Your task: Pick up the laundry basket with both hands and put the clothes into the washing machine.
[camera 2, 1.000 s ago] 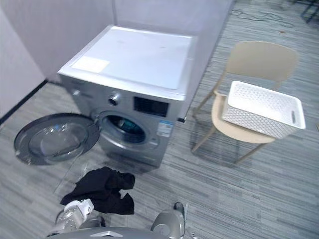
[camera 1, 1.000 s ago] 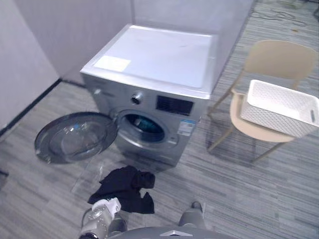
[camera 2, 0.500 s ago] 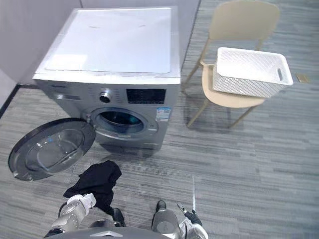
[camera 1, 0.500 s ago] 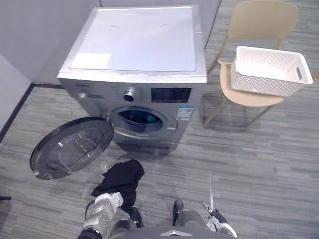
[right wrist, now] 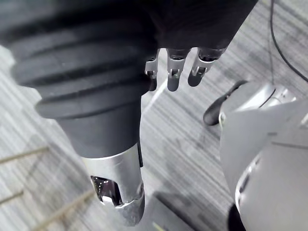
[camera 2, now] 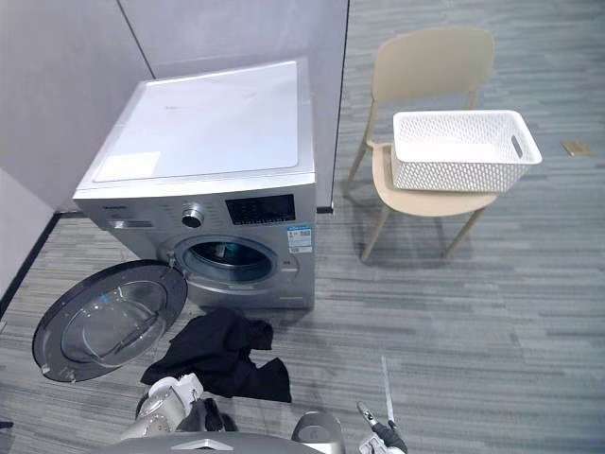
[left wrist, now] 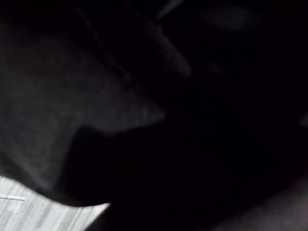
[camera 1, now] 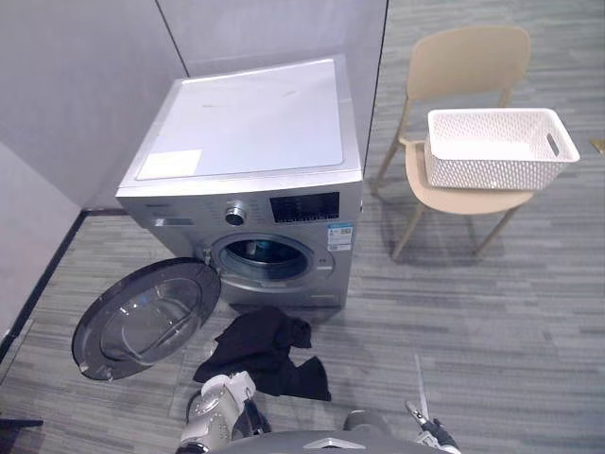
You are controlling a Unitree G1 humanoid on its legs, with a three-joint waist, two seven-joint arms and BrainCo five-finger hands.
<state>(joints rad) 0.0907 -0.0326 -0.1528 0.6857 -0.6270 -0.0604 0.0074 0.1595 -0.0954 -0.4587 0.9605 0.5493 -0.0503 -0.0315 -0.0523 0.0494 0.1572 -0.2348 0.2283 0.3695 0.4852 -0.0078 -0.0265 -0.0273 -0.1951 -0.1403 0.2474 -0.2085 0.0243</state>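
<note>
Laundry basket [camera 1: 493,172], white and perforated, upright on the seat of a beige chair [camera 1: 463,57], right of the washing machine [camera 1: 255,113], well apart from the 2 hands. Black clothes [camera 1: 269,350] seen against the grey floor [camera 1: 492,322] just before the machine, beside its round door [camera 1: 146,317], open leftward. Right hand [right wrist: 174,67] low over the floor, fingers loose and straight, gripping nothing. Left hand [camera 1: 227,397] by the clothes' near edge; grip impossible to tell.

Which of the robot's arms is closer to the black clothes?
Left. The left arm shows just beside the near edge of the black clothes; the right hand is well off to their right, across bare floor.
</note>
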